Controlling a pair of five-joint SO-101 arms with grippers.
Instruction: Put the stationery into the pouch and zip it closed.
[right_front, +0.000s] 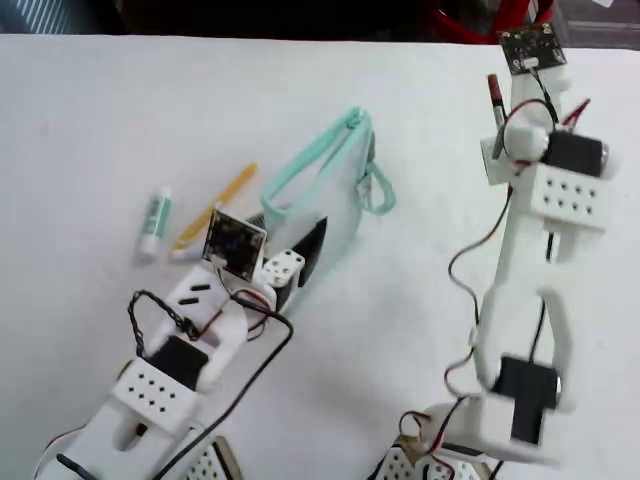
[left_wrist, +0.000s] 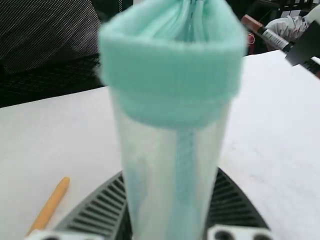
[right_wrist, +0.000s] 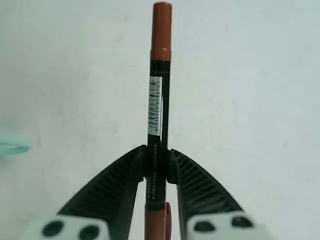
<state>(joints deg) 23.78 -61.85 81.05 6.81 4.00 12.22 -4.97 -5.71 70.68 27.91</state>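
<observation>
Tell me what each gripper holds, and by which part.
The left gripper grips the mint pouch by one end; the right gripper clamps the brown-capped pen on its black barrel.

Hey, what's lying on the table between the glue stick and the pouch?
A yellow pencil, between the glue stick and the pouch, seen in the high view.

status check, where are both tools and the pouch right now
Left tool shut on pouch end. Right tool shut on brown-capped pen, apart from pouch. Pencil and glue stick loose on table, not yet in.
</observation>
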